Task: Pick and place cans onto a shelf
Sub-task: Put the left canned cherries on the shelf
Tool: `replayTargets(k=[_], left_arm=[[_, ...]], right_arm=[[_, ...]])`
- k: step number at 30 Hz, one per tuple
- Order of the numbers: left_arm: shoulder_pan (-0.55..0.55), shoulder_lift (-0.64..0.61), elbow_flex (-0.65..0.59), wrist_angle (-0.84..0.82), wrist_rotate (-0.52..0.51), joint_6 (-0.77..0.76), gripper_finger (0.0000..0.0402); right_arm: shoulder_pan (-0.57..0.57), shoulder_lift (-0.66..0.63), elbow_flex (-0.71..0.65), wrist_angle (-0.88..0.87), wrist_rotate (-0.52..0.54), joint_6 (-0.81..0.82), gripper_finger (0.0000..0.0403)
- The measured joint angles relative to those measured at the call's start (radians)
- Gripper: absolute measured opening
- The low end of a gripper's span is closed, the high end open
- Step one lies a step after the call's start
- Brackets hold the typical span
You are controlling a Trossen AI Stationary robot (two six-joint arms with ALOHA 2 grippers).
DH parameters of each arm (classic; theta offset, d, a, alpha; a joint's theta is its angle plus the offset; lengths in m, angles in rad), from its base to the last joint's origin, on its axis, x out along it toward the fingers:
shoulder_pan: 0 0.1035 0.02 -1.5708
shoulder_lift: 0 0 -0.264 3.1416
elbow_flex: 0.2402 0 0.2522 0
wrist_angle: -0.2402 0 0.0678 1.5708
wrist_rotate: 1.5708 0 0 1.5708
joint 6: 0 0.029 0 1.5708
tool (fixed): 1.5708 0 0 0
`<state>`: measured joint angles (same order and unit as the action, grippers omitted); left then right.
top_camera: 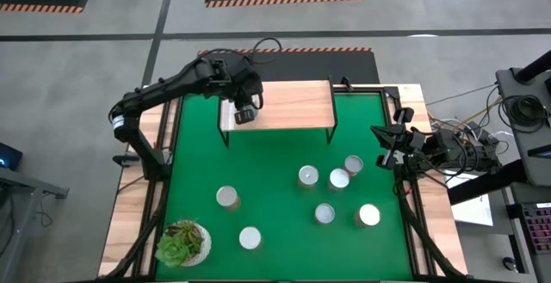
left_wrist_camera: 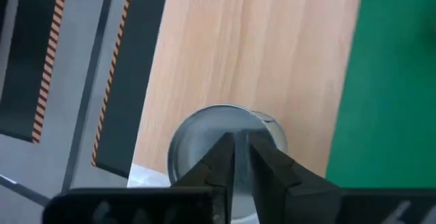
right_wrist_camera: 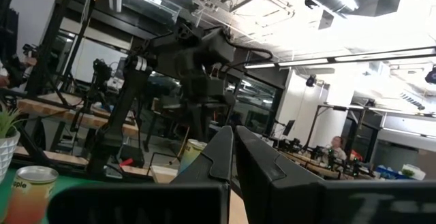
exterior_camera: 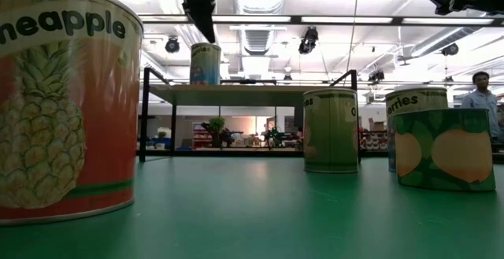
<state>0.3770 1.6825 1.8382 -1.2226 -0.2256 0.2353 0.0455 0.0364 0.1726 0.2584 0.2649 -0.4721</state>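
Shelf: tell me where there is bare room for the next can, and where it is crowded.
The shelf is bare from its middle to its right end. Only its left end is taken, by one can with the left hand above it. On the mat, the cluster of five cans at right is crowded.

Eight cans (top_camera: 227, 197) — one shelf (top_camera: 293, 107) — one potted succulent (top_camera: 178, 243).

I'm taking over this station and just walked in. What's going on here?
The left gripper hovers with its fingers shut, empty, just above a can standing on the wooden shelf. Seven more cans stand on the green mat. The right gripper waits, shut, at the table's right edge.
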Motion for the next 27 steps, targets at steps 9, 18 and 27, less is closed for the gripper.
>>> replayTargets(k=[9,18,27], left_arm=[[0.017,0.000,-0.062,0.090,-0.052,-0.056,0.0002],[0.027,0.002,-0.085,0.088,-0.249,-0.226,0.0001],[0.033,0.002,-0.085,0.044,-0.267,-0.301,0.0001]], right_arm=[[0.000,0.000,0.000,0.000,0.000,0.000,0.0009],[0.000,0.000,0.000,0.000,0.000,-0.001,0.0009],[0.000,0.000,0.000,0.000,0.000,0.000,0.0009]])
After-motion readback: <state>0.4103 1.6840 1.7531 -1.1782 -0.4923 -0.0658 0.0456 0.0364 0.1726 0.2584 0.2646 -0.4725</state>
